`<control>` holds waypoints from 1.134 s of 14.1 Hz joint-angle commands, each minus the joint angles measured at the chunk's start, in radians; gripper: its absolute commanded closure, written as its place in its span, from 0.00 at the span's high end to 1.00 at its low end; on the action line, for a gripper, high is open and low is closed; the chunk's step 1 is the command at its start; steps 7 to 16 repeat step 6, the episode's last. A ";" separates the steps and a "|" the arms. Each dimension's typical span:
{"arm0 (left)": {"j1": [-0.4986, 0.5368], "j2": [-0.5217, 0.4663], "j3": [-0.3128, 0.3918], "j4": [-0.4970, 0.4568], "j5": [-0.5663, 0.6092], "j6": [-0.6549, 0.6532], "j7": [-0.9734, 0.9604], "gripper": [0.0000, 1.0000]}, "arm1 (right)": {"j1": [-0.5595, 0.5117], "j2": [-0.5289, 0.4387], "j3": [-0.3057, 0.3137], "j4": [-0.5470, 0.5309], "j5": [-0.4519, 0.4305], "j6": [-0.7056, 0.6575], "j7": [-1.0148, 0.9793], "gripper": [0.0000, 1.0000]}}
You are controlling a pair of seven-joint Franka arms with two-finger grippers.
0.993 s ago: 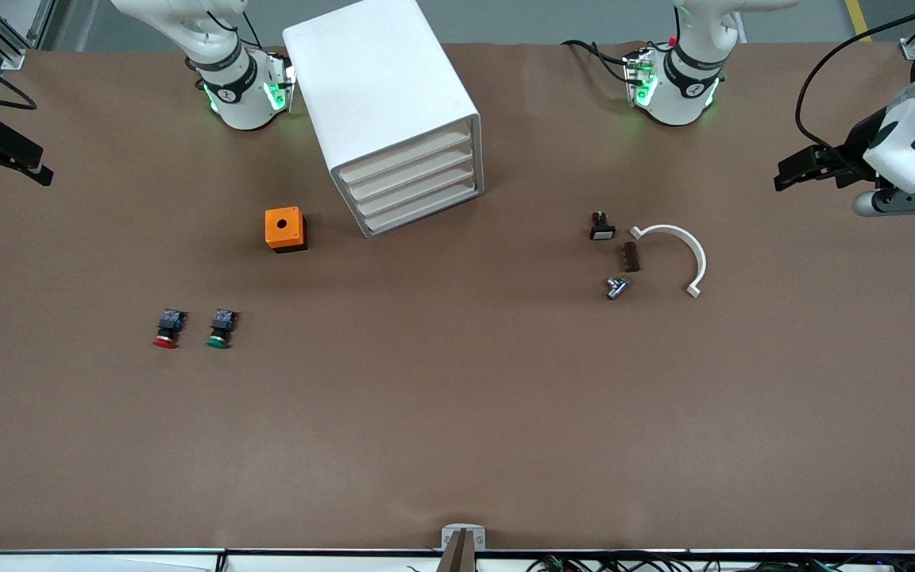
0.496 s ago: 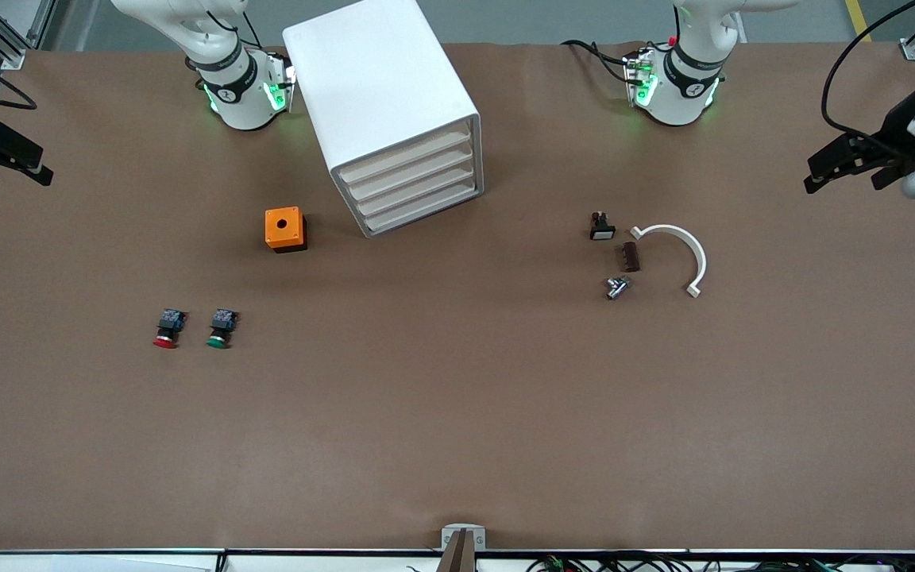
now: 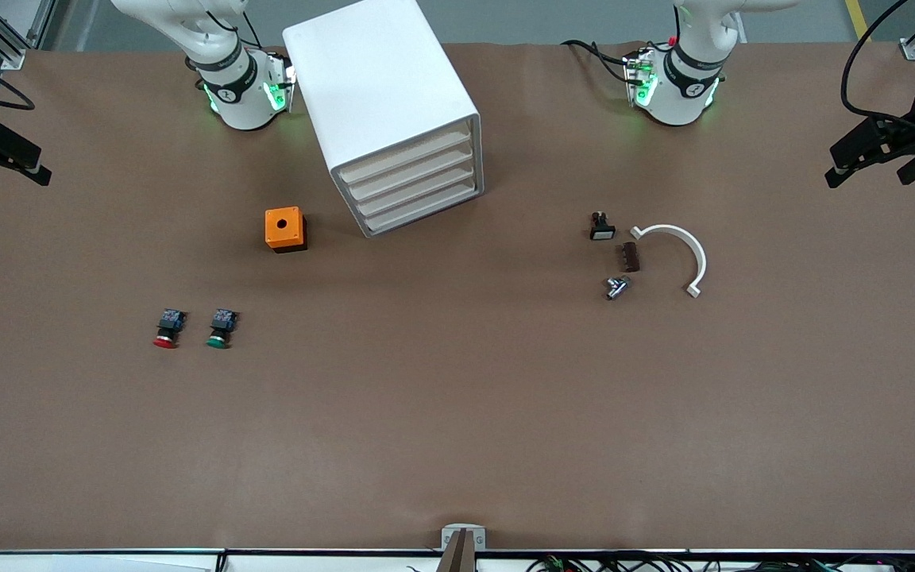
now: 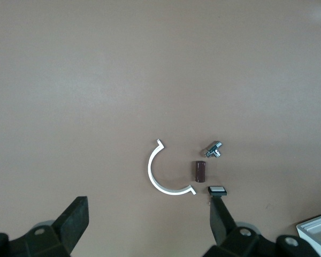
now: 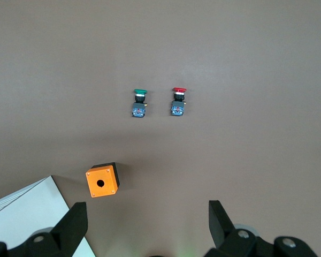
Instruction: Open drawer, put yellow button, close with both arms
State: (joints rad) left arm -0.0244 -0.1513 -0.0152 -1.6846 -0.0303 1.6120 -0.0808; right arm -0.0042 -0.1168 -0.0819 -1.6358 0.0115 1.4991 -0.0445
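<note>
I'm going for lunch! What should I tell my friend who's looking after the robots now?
Left tool: open, empty, up over the left arm's end of the table.
Right tool: open, empty, up over the right arm's end.
The drawer, top one in the white cabinet, is shut, like the three under it.
The yellow button is nowhere in view; only the red button and green button lie on the table.
Done: possibly everything, if the yellow one is inside.
Left: check that; otherwise open, load, close.
</note>
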 commanded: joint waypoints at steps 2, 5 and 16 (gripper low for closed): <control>-0.011 0.018 0.003 0.036 0.009 -0.007 -0.002 1.00 | -0.005 -0.018 0.002 -0.015 -0.008 0.000 -0.009 1.00; -0.011 0.027 0.003 0.034 0.010 -0.009 -0.004 1.00 | -0.003 -0.020 0.002 -0.015 -0.008 0.000 -0.009 1.00; -0.011 0.027 0.003 0.034 0.010 -0.009 -0.004 1.00 | -0.003 -0.020 0.002 -0.015 -0.008 -0.002 -0.009 1.00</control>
